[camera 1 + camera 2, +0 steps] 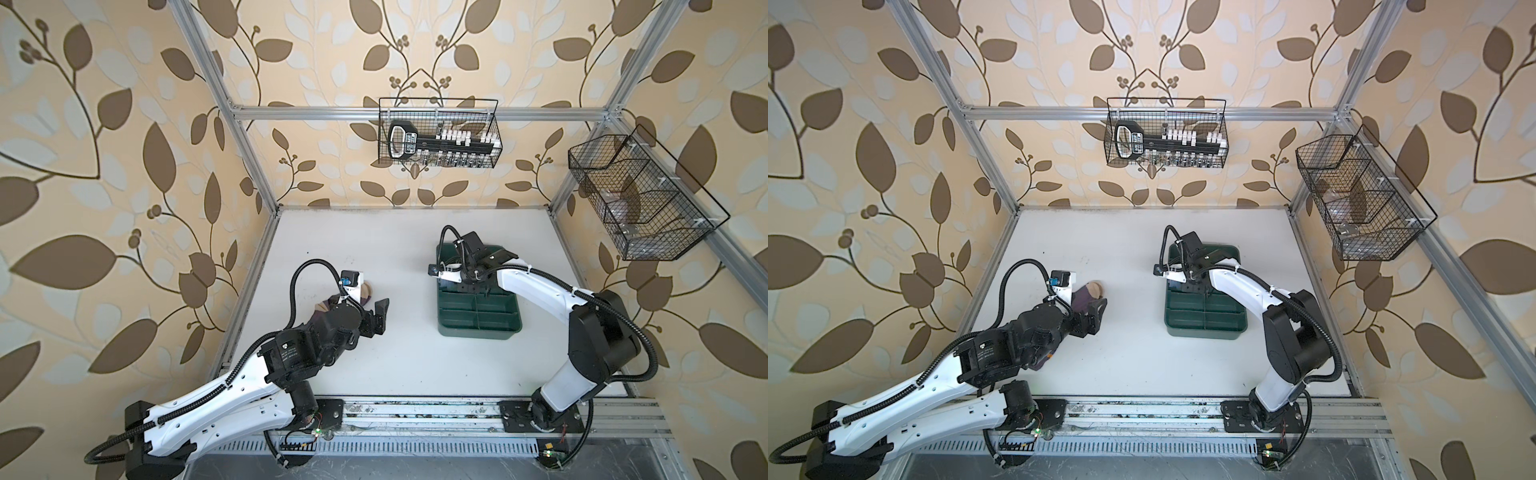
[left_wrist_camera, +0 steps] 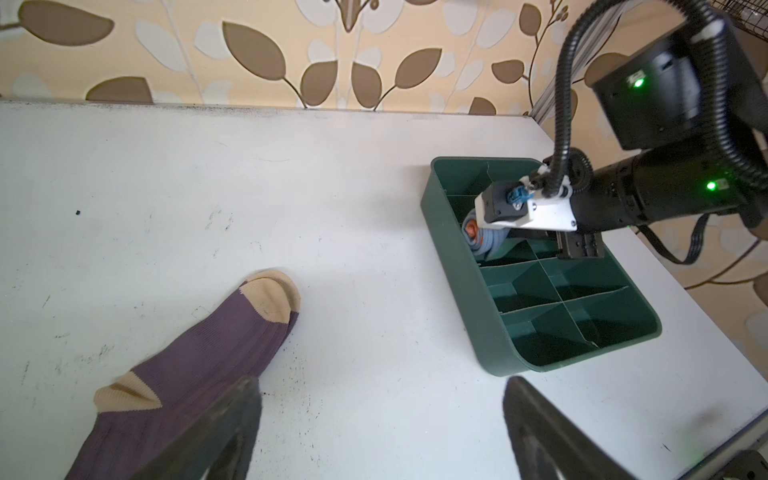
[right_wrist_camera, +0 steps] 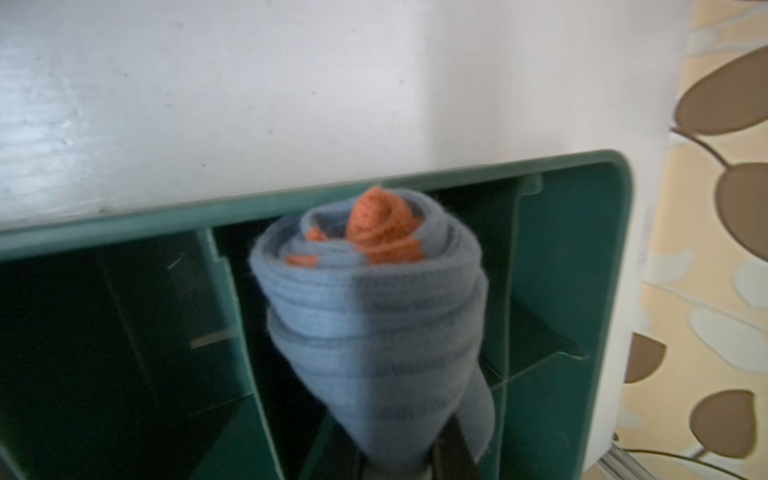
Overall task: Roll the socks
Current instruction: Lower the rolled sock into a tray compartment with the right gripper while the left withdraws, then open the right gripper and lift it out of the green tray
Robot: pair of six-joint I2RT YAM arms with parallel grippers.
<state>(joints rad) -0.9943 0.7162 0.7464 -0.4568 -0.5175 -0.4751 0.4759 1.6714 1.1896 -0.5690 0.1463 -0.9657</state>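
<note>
- Fingers of the left gripper stand spread wide, with only bare table showing between them in the left wrist view.
- One of those fingers overlaps the edge of the purple sock in that view; whether it touches the fabric I cannot tell.
- The purple sock lies flat and unrolled on the table, well apart from the green tray, on the side of the tray's long wall that faces the left arm. Its beige toe is the end nearest the tray's far end, and a beige heel patch shows further down its length.
- In both top views the left gripper sits between the purple sock and the tray, with the left arm covering much of the sock.
- Fingers of the right gripper are pinched on the lower end of the light blue sock, which is wound into a tight roll with its orange part at the core.
- That roll sits inside the tray, over the compartment next to the corner one, along the same long wall. Whether it rests on the compartment floor is hidden.
- From the left wrist view the roll shows just below the right wrist camera, within the tray's far half.
- The other compartments in view hold nothing.
</note>
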